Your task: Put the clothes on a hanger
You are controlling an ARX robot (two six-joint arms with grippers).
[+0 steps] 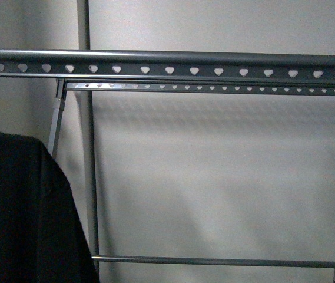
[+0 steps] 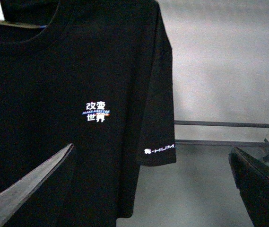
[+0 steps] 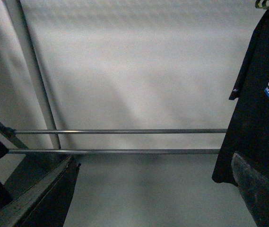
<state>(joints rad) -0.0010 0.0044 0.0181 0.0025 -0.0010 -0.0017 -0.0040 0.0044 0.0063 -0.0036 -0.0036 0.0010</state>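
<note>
The black T-shirt (image 1: 20,206) hangs at the far left of the front view, below the grey rack's top rail (image 1: 167,65) with its row of heart-shaped holes. In the left wrist view the T-shirt (image 2: 77,94) fills the left part of the frame, with white Chinese characters on the chest and white lettering on the sleeve. My left gripper (image 2: 153,189) is open and empty right in front of the shirt's lower part. In the right wrist view another black garment (image 3: 259,109) hangs at one side, showing "MAKE A BETTER WORLD". My right gripper (image 3: 153,189) is open and empty.
A second punched rail (image 1: 214,88) runs behind the top rail. Grey uprights (image 1: 88,177) and a low horizontal bar (image 1: 214,261) stand before a plain wall. Two low bars (image 3: 120,141) cross the right wrist view.
</note>
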